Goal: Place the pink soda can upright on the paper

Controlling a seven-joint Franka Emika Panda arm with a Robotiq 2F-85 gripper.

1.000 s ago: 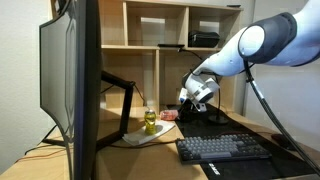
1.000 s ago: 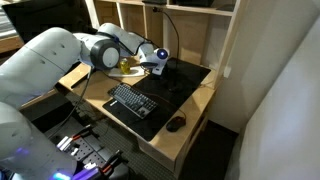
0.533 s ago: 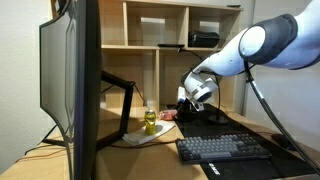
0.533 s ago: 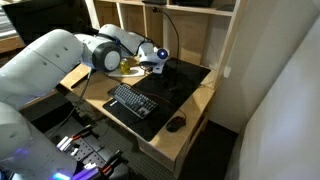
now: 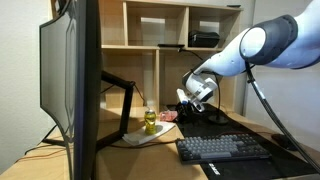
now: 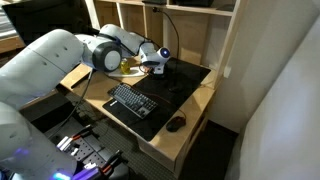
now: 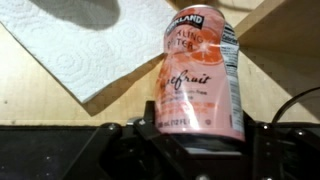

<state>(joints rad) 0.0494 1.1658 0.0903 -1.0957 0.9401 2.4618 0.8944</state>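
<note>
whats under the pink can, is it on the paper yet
Wrist view: wooden desk shows around the can; the paper lies off to one side, not beneath it. The gripper covers the can's base, so contact there is hidden.

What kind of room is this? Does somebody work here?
Probably an office or a lab workspace. There is a big monitor, a keyboard with a mouse beside it, and wooden shelves behind.

Can (image 7: 195, 70): pink, grapefruit label, appeared top-up in wrist view, base between gripper's closing fingers, over bare wood just off paper's edge. Paper (image 7: 80, 45): white, embossed, lay flat.
</note>
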